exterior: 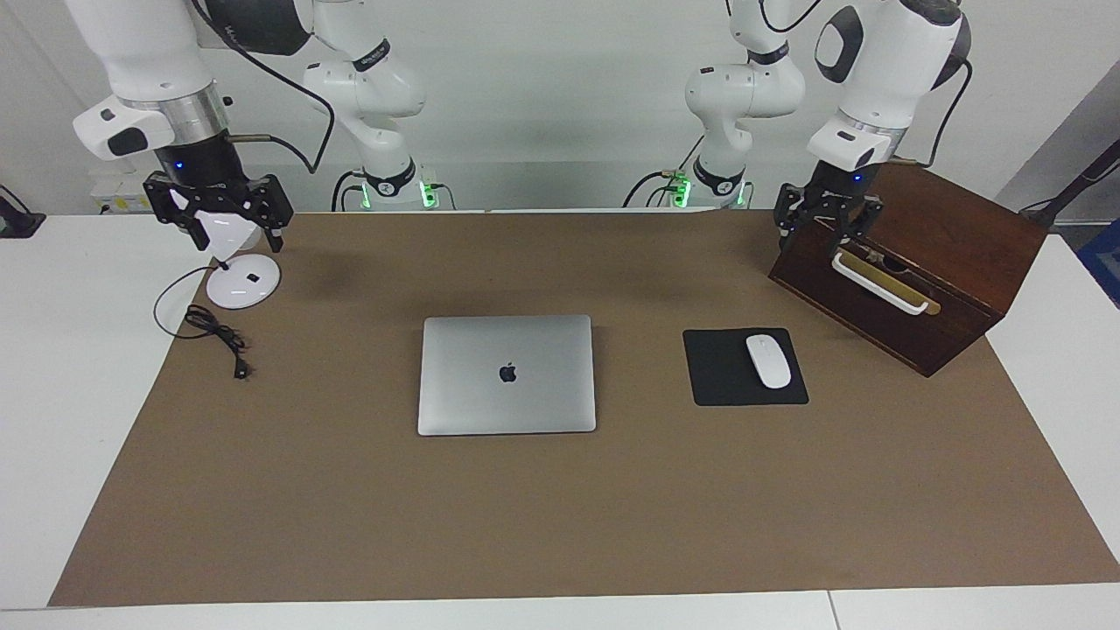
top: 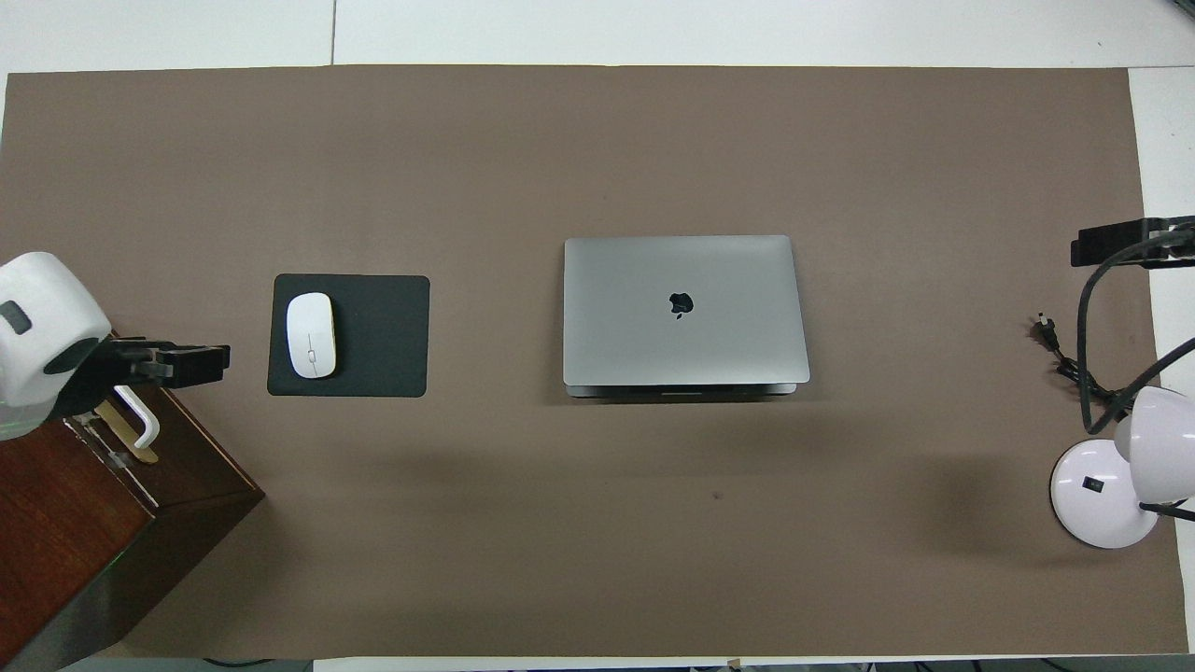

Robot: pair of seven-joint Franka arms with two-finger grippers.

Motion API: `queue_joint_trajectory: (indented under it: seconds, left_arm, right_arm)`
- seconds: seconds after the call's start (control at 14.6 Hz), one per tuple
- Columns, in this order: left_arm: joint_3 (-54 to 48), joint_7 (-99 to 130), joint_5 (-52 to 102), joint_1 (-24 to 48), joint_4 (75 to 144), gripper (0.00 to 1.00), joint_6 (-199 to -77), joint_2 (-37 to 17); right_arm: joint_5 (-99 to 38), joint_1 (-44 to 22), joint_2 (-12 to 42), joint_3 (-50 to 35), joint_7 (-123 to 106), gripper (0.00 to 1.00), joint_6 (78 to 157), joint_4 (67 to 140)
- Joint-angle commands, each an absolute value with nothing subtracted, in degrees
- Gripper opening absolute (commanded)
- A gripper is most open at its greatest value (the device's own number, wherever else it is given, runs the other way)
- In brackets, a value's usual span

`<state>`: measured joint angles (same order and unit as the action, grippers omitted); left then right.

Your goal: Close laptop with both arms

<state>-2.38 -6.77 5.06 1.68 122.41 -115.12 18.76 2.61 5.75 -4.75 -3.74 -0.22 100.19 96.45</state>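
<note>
- Facing view, upper left of the frame: right gripper [exterior: 229, 234] hangs over the white lamp base [exterior: 242, 282], at the right arm's end of the table [exterior: 560, 525]. Jaws spread wide, holding nothing; the lamp's white head only shows through the gap. Reads as parked clear of the work area.
- Just below it: the lamp's black cable [exterior: 214, 337] lies loose on the brown mat, well apart from the laptop.
- Centre of the frame: laptop [exterior: 507, 374] sits flat on the mat, lid not fully down, logo up. Overhead view confirms it, with a thin edge of the base showing under the lid on the robots' side. My read: closing is not done, lid still left to press.
- Right of centre: black mouse pad [exterior: 726, 385] with the white mouse [exterior: 767, 360] on it, beside the laptop, not touching it.
- Upper right: left gripper [exterior: 822, 232] is over the top corner of the wooden box [exterior: 927, 227], above its white handle [exterior: 879, 284]. Fingers stand apart, nothing between them.
- Relation: the laptop lies lower in the frame and roughly midway between the two grippers, well apart from both. Neither one is over it or touching it.
</note>
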Motion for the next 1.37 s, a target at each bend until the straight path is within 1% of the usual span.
queue_joint_trajectory:
  seconds: [0.0,0.14,0.34,0.62,0.68,1.3]
  left_arm:
    - [-3.08,-6.68,4.13,-1.75,116.74,1.00,-112.25,15.83]
    - [-3.08,-6.68,4.04,-2.55,110.69,1.00,-108.22,12.85]
    - [-3.08,-6.59,4.04,-3.60,100.58,1.00,-100.31,8.19]
    - [-3.08,-6.59,1.24,-3.43,90.99,1.00,-91.25,3.79]
    - [-3.16,-6.59,1.23,-3.60,90.27,1.00,-90.80,3.34]
    - [-3.16,-6.50,0.79,-3.52,91.32,1.00,-91.05,3.51]
  right_arm:
    - [1.14,6.85,-4.92,-4.22,-2.81,1.00,99.23,95.98]
    - [1.14,6.77,-4.92,-4.13,-7.01,1.00,99.40,95.98]
    - [1.14,6.85,-4.92,-4.13,-7.12,1.00,99.49,96.06]
    - [1.06,6.86,-4.92,-4.13,-7.21,1.00,99.75,96.24]
    - [1.05,6.86,-4.92,-4.13,-7.21,1.00,99.76,96.24]
    - [-0.44,6.94,-4.57,-4.04,-7.21,1.00,99.76,97.29]
